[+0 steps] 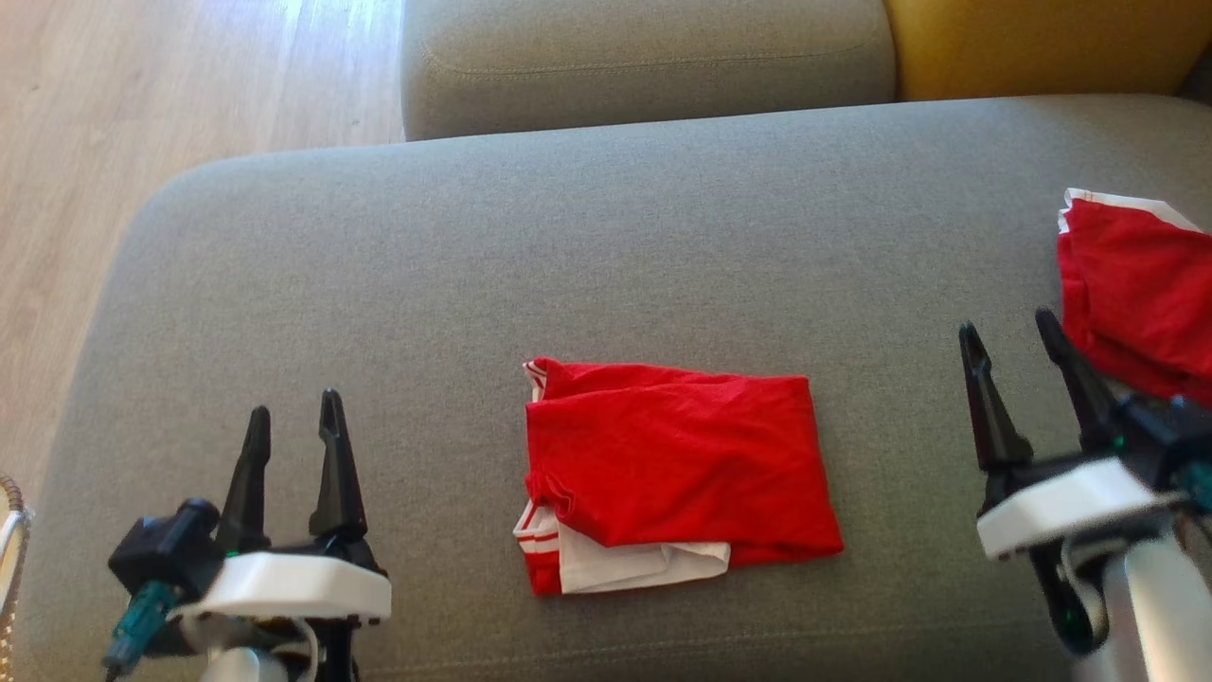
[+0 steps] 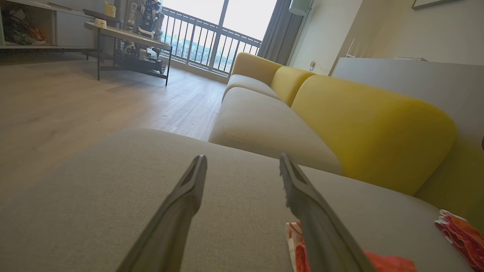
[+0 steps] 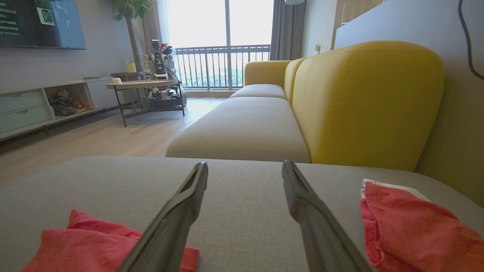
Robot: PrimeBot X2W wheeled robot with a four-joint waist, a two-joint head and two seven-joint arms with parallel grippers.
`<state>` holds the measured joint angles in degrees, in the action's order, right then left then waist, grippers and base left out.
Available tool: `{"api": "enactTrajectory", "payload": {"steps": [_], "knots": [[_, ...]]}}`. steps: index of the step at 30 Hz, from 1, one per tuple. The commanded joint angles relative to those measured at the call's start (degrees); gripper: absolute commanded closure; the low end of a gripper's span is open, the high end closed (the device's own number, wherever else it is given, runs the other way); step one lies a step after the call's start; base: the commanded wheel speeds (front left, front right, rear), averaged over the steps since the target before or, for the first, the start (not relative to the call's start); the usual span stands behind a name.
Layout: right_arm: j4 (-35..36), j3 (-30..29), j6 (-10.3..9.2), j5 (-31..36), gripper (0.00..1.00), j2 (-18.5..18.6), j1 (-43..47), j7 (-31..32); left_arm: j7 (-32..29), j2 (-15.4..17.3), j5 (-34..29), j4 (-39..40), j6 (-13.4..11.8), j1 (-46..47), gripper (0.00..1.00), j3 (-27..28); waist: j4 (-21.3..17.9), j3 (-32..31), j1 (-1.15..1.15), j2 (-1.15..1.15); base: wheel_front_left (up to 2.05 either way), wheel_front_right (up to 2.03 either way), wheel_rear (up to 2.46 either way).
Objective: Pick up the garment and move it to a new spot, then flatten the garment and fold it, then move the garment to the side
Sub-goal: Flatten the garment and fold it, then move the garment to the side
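Off to the left, pale wooden floor (image 1: pixel 189 76) runs alongside the big grey seat cushion (image 1: pixel 606 237) that carries everything else. Low on the cushion's left side is the left gripper (image 1: pixel 294 405), its two dark fingers spread wide with nothing between them. The tips point away from the robot over bare grey fabric, well apart from any cloth. In the middle of the cushion, between the two arms and towards the robot's side, lies the folded red garment (image 1: pixel 677 464). It is a flat, roughly rectangular bundle, the red top layer smooth but for a few soft creases. A white layer (image 1: pixel 625 564) peeks out along its near edge, and red-and-white striped trim shows at its left corners. Neither arm touches it. Further right is the right gripper (image 1: pixel 1007 324), its jaws likewise parted wide and empty, the fingers leaning slightly leftward in the head view. From its own wrist camera the folded red garment shows low to the left of its fingers. Just beside this gripper's right finger, at the cushion's far right edge, a second red cloth (image 1: pixel 1136 294) lies in a looser heap with a white strip along its far side. Beyond it, past the cushion's back edge, rises a yellow backrest (image 1: pixel 1042 43).
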<state>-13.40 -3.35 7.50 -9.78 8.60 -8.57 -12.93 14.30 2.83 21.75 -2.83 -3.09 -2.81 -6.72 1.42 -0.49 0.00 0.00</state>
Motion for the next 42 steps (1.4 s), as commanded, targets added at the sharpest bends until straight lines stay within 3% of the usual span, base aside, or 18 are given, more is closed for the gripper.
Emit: {"api": "enactTrajectory", "payload": {"steps": [1,3,8,29,42], "knots": [[3.43,0.24,-0.01,1.66,0.00,-0.70,-0.31,-1.02,0.70,0.05,-0.76,2.17,-0.32,1.20,0.00,1.53,-0.09,-0.04,0.00,0.00,0.00,0.00,0.00],[5.52,-1.84,-0.01,3.04,0.00,-3.01,2.89,-1.34,0.70,0.05,-1.91,2.51,-0.43,0.48,0.00,1.69,-0.30,-0.10,0.00,0.00,0.00,0.00,0.00],[6.47,-2.52,-0.01,4.44,0.00,-4.57,4.82,-1.61,0.70,0.05,-3.18,2.12,-0.72,-0.53,0.00,1.54,-0.15,-0.09,0.00,0.00,0.00,0.00,0.00],[6.03,-3.50,-0.01,5.41,0.00,-5.63,4.72,-1.26,0.70,0.05,-3.52,1.59,-0.91,-0.05,0.00,0.97,1.16,0.39,0.00,0.00,0.00,0.00,0.00],[-0.97,3.93,-0.01,-5.51,0.00,-5.71,3.49,8.32,0.70,0.05,-5.40,-1.06,-0.71,2.82,0.00,-2.35,3.34,4.88,0.00,0.00,0.00,0.00,0.00]]}}
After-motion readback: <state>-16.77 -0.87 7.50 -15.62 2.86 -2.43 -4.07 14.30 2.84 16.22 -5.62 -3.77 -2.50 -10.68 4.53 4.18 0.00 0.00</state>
